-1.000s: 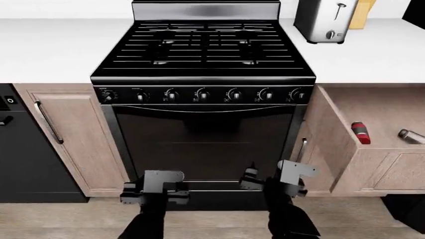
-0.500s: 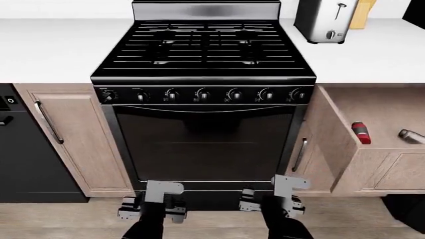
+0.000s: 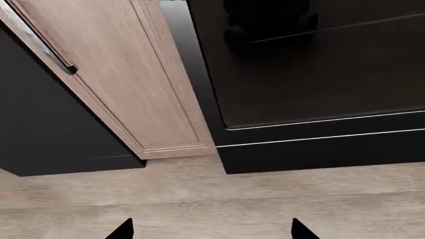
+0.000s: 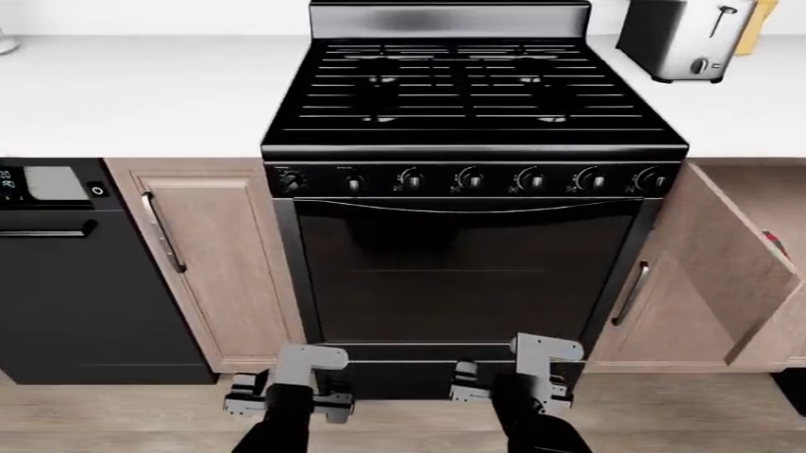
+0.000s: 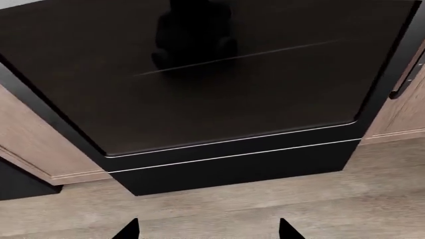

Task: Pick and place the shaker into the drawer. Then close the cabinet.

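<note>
Shaker [image 4: 773, 242] shows only as a red sliver at the far right edge, where earlier it lay plainly inside the drawer [image 4: 737, 274]; the head view has swung left, so placing looks done and closing remains. Both the left gripper [image 4: 287, 392] and right gripper [image 4: 511, 385] hang low before the oven [image 4: 466, 269], jaws apart, empty. Most of the drawer interior is cut off.

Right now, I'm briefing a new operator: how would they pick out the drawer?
Find the black stove in the head view. The drawer juts out just right of its oven door. It alone stands pulled open; the narrow door beside it is shut.
</note>
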Controlling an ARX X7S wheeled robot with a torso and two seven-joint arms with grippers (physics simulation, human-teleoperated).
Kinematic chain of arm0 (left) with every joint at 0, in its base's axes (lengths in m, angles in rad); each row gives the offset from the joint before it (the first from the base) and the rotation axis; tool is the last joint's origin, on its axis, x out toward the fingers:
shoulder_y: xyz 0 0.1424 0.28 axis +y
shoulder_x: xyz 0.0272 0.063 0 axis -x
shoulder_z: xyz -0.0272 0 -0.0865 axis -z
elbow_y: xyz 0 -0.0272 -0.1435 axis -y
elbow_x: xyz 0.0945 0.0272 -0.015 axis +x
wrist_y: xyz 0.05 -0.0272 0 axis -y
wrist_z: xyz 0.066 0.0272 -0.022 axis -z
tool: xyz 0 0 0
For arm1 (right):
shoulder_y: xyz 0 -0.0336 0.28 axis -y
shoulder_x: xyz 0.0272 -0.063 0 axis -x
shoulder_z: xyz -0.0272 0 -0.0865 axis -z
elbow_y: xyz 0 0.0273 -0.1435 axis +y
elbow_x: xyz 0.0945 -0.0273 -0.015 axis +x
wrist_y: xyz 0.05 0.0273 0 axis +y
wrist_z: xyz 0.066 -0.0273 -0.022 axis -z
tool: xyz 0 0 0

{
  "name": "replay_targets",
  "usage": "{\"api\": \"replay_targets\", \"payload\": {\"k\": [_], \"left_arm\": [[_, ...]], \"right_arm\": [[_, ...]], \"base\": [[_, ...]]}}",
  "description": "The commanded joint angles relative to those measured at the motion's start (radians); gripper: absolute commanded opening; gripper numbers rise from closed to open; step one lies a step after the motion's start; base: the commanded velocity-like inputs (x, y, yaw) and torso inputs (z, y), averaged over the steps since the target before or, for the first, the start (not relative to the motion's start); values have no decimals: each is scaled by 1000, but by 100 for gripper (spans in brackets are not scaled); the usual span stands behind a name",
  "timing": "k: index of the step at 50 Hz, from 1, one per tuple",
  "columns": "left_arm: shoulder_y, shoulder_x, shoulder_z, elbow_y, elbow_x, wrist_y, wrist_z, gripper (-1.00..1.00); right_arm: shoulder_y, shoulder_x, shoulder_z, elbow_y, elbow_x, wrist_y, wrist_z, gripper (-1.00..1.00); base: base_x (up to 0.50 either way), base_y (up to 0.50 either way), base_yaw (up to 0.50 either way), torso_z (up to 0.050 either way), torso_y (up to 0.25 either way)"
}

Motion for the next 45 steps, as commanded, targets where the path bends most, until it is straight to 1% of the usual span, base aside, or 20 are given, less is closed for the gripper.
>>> {"api": "replay_targets", "payload": {"k": [1, 8, 17, 29, 45], "left_arm": [[-10, 0, 15, -1, 1, 1, 12, 100], [-10, -1, 7, -1, 7, 5, 2, 100], [5, 0, 25, -1, 20, 31, -8, 100], [5, 0, 50, -1, -9, 39, -7, 100], [8, 0, 68, -1, -12, 48, -9, 100]], "right_arm": [[1, -1, 8, 1, -7, 2, -6, 100], [2, -1, 2, 1, 1, -1, -10, 100], [1, -2, -43, 1, 19, -13, -6, 100], [-1, 0, -23, 1, 6, -13, -17, 100], [0, -1, -13, 1, -3, -8, -27, 100]], "base": [[1, 500, 0, 0, 0], [1, 500, 0, 0, 0], [0, 500, 0, 0, 0], [0, 500, 0, 0, 0], [0, 500, 0, 0, 0]]}}
